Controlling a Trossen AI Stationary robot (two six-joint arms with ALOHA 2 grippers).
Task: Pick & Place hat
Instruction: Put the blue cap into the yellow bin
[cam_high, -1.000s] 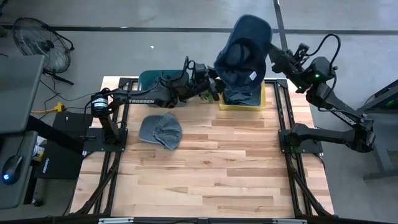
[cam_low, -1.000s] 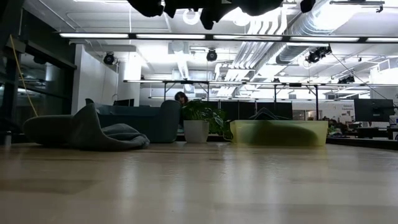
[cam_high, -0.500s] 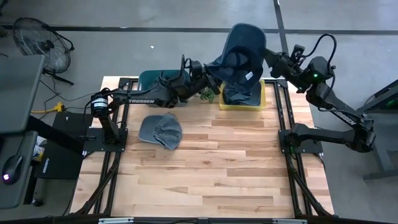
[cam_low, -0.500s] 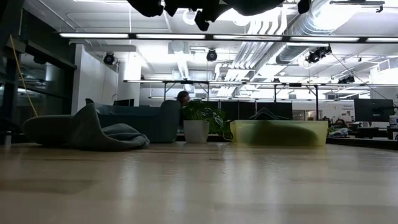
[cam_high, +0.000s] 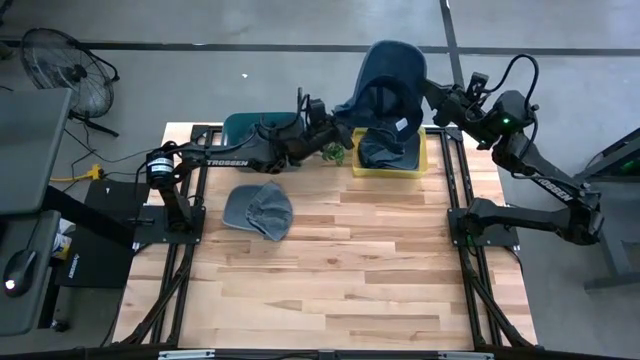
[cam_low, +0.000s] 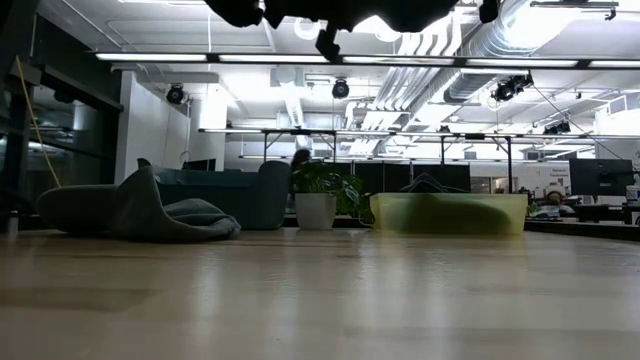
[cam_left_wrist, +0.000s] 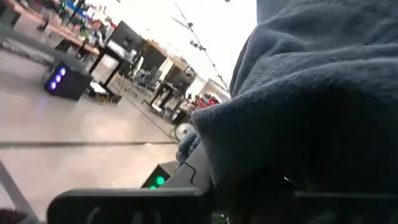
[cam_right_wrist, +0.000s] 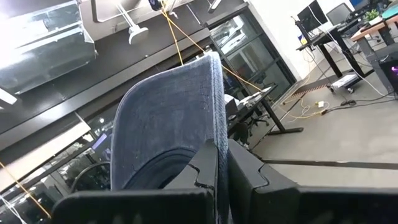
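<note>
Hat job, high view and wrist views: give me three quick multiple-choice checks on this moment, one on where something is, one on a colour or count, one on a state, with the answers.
1. Where does the grey hat lie?
A. on the bare wood of the table, on its left half
B. inside the yellow bin
C. on the floor

2. What colour is the bin at the table's far edge?
A. red
B. yellow
C. white

3. How is the blue hat held?
A. it lies loose on the table
B. the left gripper alone holds it
C. it is up in the air between both grippers

Answers: 1 A, the high view shows it flat on the planks. 2 B, its rim shows yellow. 3 C, the right gripper pinches its brim and the left gripper meets its other side.
</note>
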